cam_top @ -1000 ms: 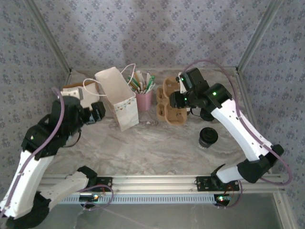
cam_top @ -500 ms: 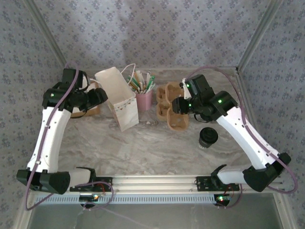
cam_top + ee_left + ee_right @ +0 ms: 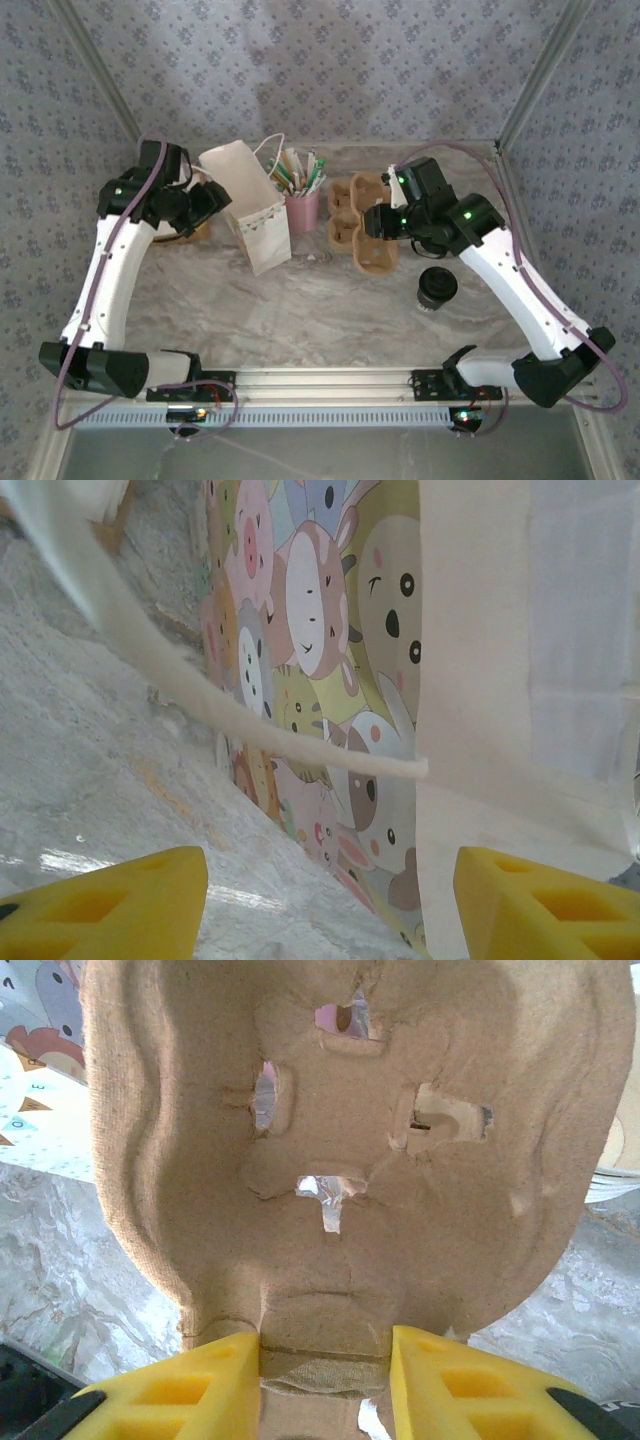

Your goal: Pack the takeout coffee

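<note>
Pinching carrier [image 3: 330, 1140] edge with right gripper [image 3: 325, 1360], mid-frame. Spread wide at bag [image 3: 480, 630] corner with left gripper [image 3: 330, 900]. Bare table [image 3: 300, 310] around coffee [image 3: 437, 288].

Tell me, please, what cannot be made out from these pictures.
- Paper bag interior: top external, hidden by its own walls.
- Bag handle: left wrist, blurred, cut off by the top edge.
- Takeout coffee: top external, too small to tell whether its lid sits tight.
- Things behind the pulp carrier: right wrist, blocked by the carrier itself.

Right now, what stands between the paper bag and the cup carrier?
In the top view, the pink holder stands between paper bag and cup carrier.
</note>
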Robot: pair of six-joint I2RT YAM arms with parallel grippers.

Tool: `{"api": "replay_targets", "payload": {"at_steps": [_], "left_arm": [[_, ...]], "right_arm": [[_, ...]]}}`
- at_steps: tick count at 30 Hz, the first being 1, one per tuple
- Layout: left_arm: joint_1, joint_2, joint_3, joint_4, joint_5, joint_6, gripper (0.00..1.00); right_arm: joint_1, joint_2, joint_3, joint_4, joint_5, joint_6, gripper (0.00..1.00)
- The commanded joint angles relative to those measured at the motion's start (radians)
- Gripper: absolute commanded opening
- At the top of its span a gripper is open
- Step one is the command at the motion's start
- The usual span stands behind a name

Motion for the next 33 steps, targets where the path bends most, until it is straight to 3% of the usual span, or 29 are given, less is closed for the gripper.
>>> {"api": "replay_targets", "payload": {"at_steps": [1, 6, 15, 20, 25, 33], "left_arm": [[-0.016, 0.016, 0.041, 0.005, -0.007, -0.048, 0.67], [-0.036, 0.056, 0.044, 0.012, -0.035, -0.059, 0.66], [-0.074, 0.089, 0.067, 0.015, -0.05, -0.06, 0.28], [-0.099, 0.069, 0.055, -0.007, -0.051, -0.071, 0.02], [-0.149, 0.012, 0.039, -0.051, -0.074, -0.121, 0.0], [-0.309, -0.097, 0.032, -0.127, -0.18, -0.226, 0.0]], "right_arm": [[-0.008, -0.027, -0.003, 0.011, -0.018, -0.002, 0.38], [-0.014, -0.028, -0.003, 0.012, -0.023, -0.004, 0.38], [-0.026, -0.036, -0.009, 0.013, -0.032, -0.006, 0.38], [-0.028, -0.042, 0.0, 0.013, -0.04, -0.004, 0.38], [-0.029, -0.053, 0.008, 0.022, -0.044, 0.002, 0.38], [-0.026, -0.097, 0.003, 0.017, -0.049, 0.01, 0.38]]}}
